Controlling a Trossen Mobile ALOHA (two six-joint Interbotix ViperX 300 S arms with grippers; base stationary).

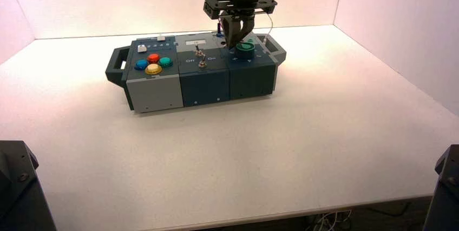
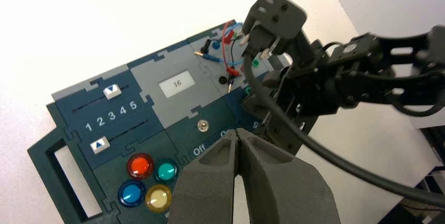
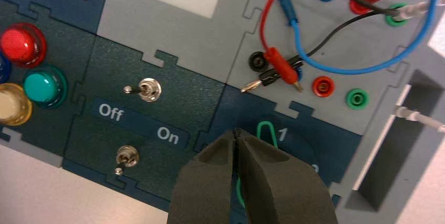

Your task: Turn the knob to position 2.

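Right wrist view shows the right gripper [image 3: 237, 136] pinched closed over the green knob [image 3: 266, 131], near the box's [image 1: 205, 82] right end, its pointer by the 1. Turning seems underway; next, twist toward 2. The left gripper [image 2: 239, 139] hovers closed, idle.

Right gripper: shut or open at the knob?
Shut. In its wrist view, the right gripper has fingertips pressed together over the green knob, whose pointer tip shows beside "1".
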